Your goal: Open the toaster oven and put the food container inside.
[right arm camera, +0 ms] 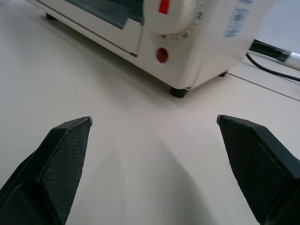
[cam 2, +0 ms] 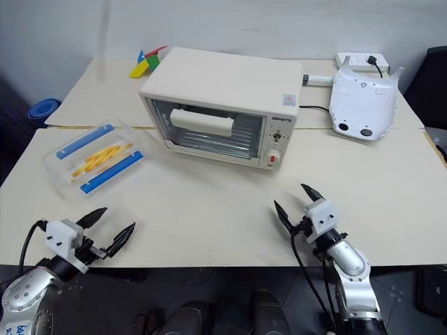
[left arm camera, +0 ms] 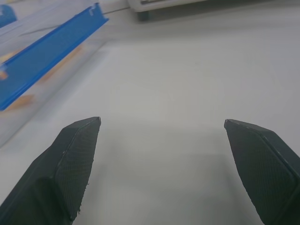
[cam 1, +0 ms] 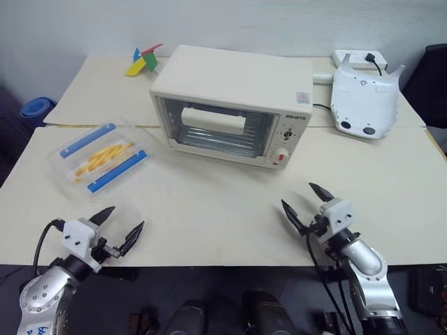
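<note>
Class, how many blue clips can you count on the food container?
2: one blue plastic clip on the clear container's far long side, another on its near side.

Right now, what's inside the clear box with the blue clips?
Inside the food container lie yellow food strips, between its two blue clips. The clear lid lets them show. What lies under the strips or beneath the clips is covered, so I cannot tell.

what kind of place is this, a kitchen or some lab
Probably a lab or test setup, not a real kitchen: a toaster oven and a food container sit on a plain table, beside a white rounded device and a power strip.
</note>
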You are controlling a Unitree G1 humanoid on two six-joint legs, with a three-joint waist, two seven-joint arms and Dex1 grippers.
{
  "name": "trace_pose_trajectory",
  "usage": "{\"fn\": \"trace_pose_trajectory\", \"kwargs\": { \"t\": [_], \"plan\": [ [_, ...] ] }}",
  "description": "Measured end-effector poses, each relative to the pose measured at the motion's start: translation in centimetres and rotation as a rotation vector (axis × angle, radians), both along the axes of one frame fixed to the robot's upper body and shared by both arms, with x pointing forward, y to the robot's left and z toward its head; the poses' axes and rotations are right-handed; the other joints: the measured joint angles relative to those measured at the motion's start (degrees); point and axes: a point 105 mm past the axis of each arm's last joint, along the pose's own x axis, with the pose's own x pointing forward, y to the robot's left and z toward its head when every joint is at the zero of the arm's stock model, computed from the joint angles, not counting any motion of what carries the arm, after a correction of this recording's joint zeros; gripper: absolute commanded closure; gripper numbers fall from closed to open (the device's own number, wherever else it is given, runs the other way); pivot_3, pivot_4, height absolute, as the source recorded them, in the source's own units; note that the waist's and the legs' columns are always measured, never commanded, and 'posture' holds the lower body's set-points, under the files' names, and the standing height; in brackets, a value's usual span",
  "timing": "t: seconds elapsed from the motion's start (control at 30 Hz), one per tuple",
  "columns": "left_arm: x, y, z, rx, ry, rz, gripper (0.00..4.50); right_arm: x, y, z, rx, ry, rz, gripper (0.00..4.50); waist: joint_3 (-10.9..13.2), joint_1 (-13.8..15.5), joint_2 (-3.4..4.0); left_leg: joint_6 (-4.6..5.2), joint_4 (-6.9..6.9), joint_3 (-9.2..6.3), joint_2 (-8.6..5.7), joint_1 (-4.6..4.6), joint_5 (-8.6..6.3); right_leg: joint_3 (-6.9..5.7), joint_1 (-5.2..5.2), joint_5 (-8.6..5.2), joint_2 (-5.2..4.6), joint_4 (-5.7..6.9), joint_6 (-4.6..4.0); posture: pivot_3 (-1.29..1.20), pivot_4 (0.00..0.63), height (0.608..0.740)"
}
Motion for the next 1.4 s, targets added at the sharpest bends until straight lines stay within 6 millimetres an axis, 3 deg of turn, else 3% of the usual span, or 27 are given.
{"fn": "trace_pose_trajectory", "kwargs": {
  "t": [0.13, 0.23, 0.37, 0.57, 0.8, 1.0, 1.1, 1.2, 1.3, 1.4],
  "plan": [
    [-0.1, 0.3, 0.6, -0.044, 0.010, -0.029, 0.00, 0.0, 1.2, 0.5, 0.014, 0.017, 0.082, 0.03, 0.01, -0.30, 0.01, 0.00, 0.00, 0.00, 0.02, 0.00, 0.00, 0.00, -0.01, 0.00, 0.01, 0.03, 0.00, 0.00, 0.150, 0.740],
    [-0.1, 0.2, 1.8, -0.124, 0.056, -0.129, 0.00, 0.2, 3.3, 3.4, 0.044, 0.007, 0.206, 0.03, 0.03, -0.79, 0.03, -0.01, -0.01, 0.00, 0.07, 0.00, 0.00, 0.01, -0.05, -0.01, 0.04, 0.07, -0.02, 0.00, 0.150, 0.740],
    [0.3, 0.5, 5.4, -0.129, 0.032, -0.251, 0.00, 1.1, 6.3, 7.6, 0.095, -0.013, 0.344, 0.03, 0.05, -0.75, 0.07, -0.04, -0.02, -0.02, 0.10, -0.01, 0.00, -0.02, -0.07, -0.03, 0.05, 0.06, -0.06, 0.00, 0.150, 0.740],
    [1.2, 1.0, 9.6, -0.138, -0.060, -0.321, 0.00, 3.2, 9.5, 10.6, 0.093, 0.004, 0.414, 0.03, 0.05, -0.70, 0.07, -0.03, -0.04, -0.04, 0.04, -0.08, -0.01, -0.05, -0.15, -0.03, 0.01, 0.01, -0.06, 0.00, 0.150, 0.740],
    [1.6, 0.8, 9.7, -0.175, -0.061, -0.325, 0.00, 4.4, 11.5, 11.4, 0.086, 0.009, 0.441, 0.03, 0.05, -0.98, 0.07, 0.00, -0.05, -0.01, 0.03, -0.11, -0.03, -0.03, -0.20, -0.02, 0.01, 0.01, -0.06, 0.00, 0.150, 0.740],
    [1.9, 0.1, 9.8, -0.207, -0.077, -0.328, 0.00, 3.6, 13.5, 12.1, 0.042, -0.033, 0.528, 0.03, 0.05, -0.90, 0.07, -0.01, -0.02, -0.03, 0.04, -0.11, -0.03, -0.05, -0.20, -0.02, 0.01, 0.05, -0.06, 0.00, 0.150, 0.740],
    [2.1, 0.0, 9.8, -0.220, -0.071, -0.328, 0.00, 2.4, 13.9, 11.3, -0.054, -0.050, 0.599, 0.03, 0.05, -0.87, 0.07, -0.01, -0.04, -0.04, 0.04, -0.12, -0.04, -0.06, -0.21, -0.02, 0.01, 0.02, -0.06, 0.00, 0.150, 0.740],
    [2.8, -0.1, 10.4, -0.234, -0.085, -0.332, 0.63, 0.8, 13.7, 9.2, -0.159, -0.039, 0.665, 0.00, 0.04, -0.71, 0.06, -0.01, -0.04, -0.04, 0.03, -0.13, -0.04, -0.07, -0.20, -0.02, 0.01, 0.01, -0.05, 0.00, 0.150, 0.740],
    [4.3, 0.3, 12.0, -0.251, -0.113, -0.319, 1.61, -0.4, 13.7, 7.0, -0.229, -0.020, 0.712, 0.00, 0.04, -0.66, 0.04, -0.02, 0.04, -0.04, 0.02, -0.13, -0.03, -0.07, -0.18, -0.02, 0.01, 0.05, -0.05, 0.00, 0.150, 0.740],
    [5.8, 0.0, 13.9, -0.262, -0.155, -0.329, 2.55, -0.8, 13.6, 6.6, -0.273, -0.049, 0.724, 0.00, 0.04, -0.70, 0.04, -0.03, 0.07, -0.03, 0.00, -0.11, -0.03, -0.07, -0.19, -0.02, 0.01, 0.10, -0.04, 0.00, 0.150, 0.740]
  ]
}}
